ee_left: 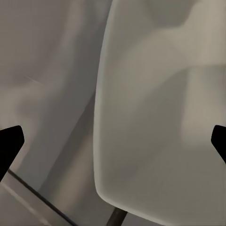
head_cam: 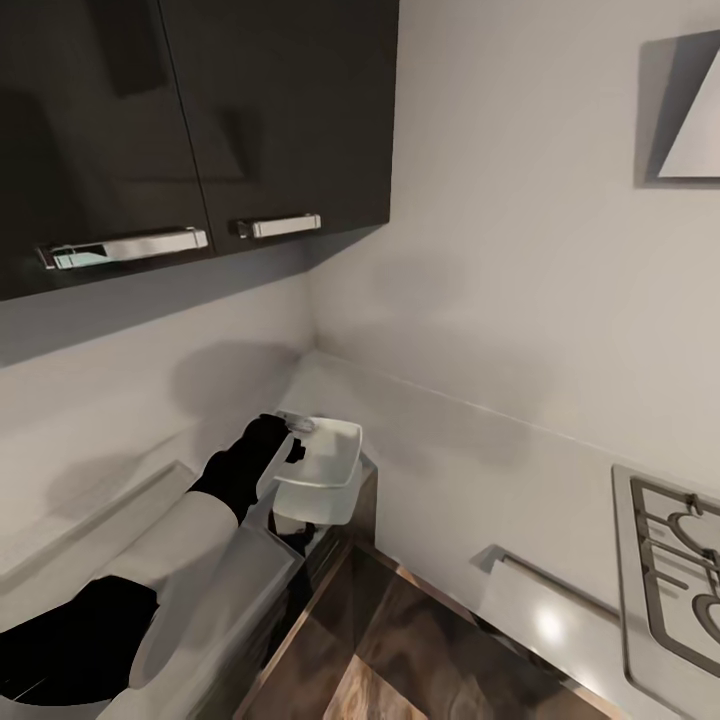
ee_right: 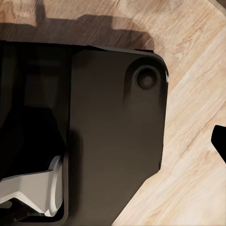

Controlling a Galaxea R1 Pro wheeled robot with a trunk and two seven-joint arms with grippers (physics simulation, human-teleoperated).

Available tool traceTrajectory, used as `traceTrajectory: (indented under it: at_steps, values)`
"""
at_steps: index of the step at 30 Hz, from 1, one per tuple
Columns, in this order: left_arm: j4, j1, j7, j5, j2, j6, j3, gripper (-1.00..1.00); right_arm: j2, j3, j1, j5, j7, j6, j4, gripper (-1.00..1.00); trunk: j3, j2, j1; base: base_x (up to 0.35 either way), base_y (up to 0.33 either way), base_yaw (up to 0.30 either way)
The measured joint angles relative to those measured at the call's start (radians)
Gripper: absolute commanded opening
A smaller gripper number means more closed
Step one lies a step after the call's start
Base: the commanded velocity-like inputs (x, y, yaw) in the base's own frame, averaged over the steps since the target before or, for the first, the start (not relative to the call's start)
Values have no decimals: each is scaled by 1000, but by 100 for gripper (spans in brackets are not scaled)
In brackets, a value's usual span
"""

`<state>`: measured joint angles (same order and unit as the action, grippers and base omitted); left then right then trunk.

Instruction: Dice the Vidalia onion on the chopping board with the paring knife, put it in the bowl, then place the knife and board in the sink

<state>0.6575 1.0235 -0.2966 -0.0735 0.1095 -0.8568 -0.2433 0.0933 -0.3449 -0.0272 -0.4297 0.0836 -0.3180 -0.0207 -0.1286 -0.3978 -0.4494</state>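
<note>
The white bowl (head_cam: pixel 325 468) sits at the inner corner of the grey countertop (head_cam: pixel 470 470) and juts past its edge above the dark cabinet front. My left gripper (head_cam: pixel 292 432) is at the bowl's near rim. In the left wrist view the gripper (ee_left: pixel 113 141) stands wide open, and the bowl (ee_left: pixel 160 122) lies close between and beyond its black fingertips (ee_left: pixel 10 141). I cannot tell whether they touch the bowl. The right wrist view looks down on the robot's dark base, with one black fingertip (ee_right: pixel 219 140) far out at the frame's edge. The sink is in view under my left arm; the onion, chopping board and paring knife are out of view.
Dark wall cabinets (head_cam: pixel 200 120) with chrome handles hang above the left counter run. A gas hob (head_cam: pixel 680 570) is set in the counter at the right, under an extractor hood (head_cam: pixel 690 110). A drawer handle (head_cam: pixel 550 580) and the wooden floor (head_cam: pixel 420 650) lie below.
</note>
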Motion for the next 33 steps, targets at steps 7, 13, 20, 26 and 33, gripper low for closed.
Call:
traceTrajectory:
  at_steps: [7,13,20,26,33]
  values:
    - [0,0,0,0,0,0,0,100,0,0,0,0,0,0,0,100,-6,0,0,0,0,0]
    - [-1,0,0,0,0,0,0,100,0,0,0,0,0,-1,-1,100,-11,0,0,0,0,0]
    - [-2,0,0,0,0,0,0,100,-4,-3,0,-2,0,-4,-3,100,-14,0,0,0,0,0]
    - [-2,0,0,0,0,1,0,100,-9,-6,0,-4,-1,-126,-26,100,-14,0,0,0,0,0]
    - [-2,0,1,0,0,2,0,100,-8,-4,0,-5,-2,-183,-137,100,-14,0,0,0,0,0]
